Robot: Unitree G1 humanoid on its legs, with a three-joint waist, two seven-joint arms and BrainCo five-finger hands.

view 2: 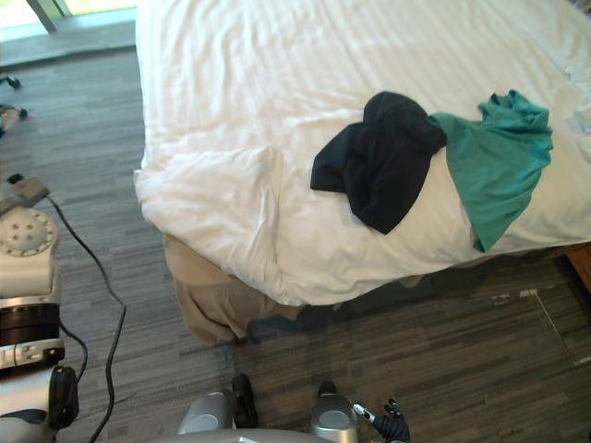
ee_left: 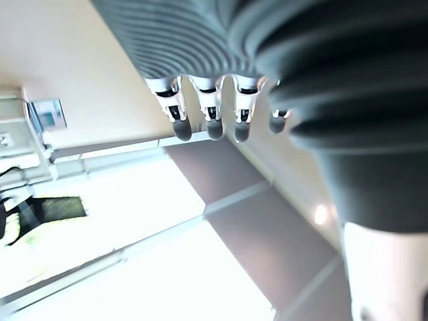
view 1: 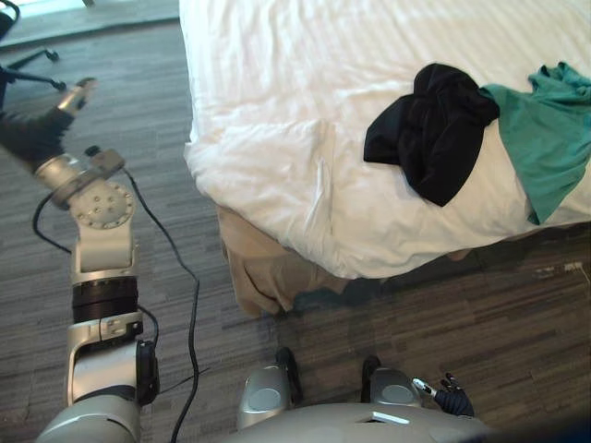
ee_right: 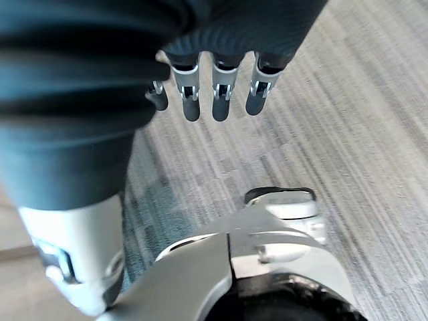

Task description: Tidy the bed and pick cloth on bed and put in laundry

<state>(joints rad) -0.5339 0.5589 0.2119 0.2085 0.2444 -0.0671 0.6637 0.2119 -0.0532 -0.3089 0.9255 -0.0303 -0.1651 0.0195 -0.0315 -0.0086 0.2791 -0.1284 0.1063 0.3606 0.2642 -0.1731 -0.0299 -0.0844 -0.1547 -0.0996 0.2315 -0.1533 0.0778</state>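
Note:
A black cloth (view 1: 432, 129) lies crumpled near the front edge of the white bed (view 1: 286, 101). A green cloth (view 1: 547, 134) lies spread beside it on the right, and their edges touch. My left hand (view 1: 37, 134) is raised out to the left, well away from the bed; its fingers (ee_left: 210, 117) are straight and hold nothing. My right hand (view 1: 452, 399) hangs low at my right side over the floor. Its fingers (ee_right: 221, 93) are relaxed and empty.
The bed's front left corner (view 2: 152, 185) points toward me, with a tan bed skirt (view 1: 263, 272) hanging under it. Striped carpet (view 1: 157, 120) runs along the bed's left side and front. The black legs of a chair base (view 1: 32, 72) stand at the far left.

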